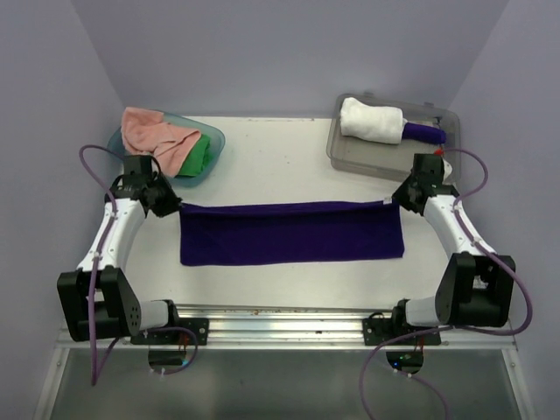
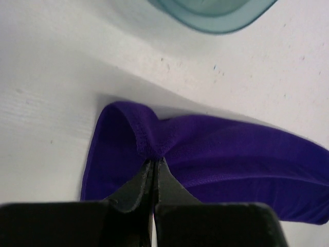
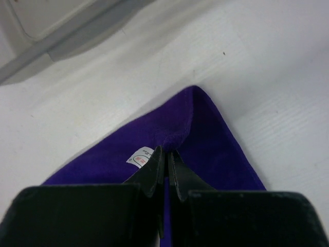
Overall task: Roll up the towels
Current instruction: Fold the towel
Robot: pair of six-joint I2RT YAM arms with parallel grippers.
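Observation:
A dark purple towel lies folded lengthwise across the table middle. My left gripper is shut on its far left corner, pinching the hem. My right gripper is shut on the far right corner, beside a small white label. A salmon pink towel and a bright green towel sit heaped in the teal tub. A rolled white towel lies in the grey tray, next to a rolled purple one.
The teal tub's rim is just beyond the left gripper. The grey tray's edge lies beyond the right gripper. Purple walls close in the back and sides. Both arm bases stand on a metal rail at the near edge.

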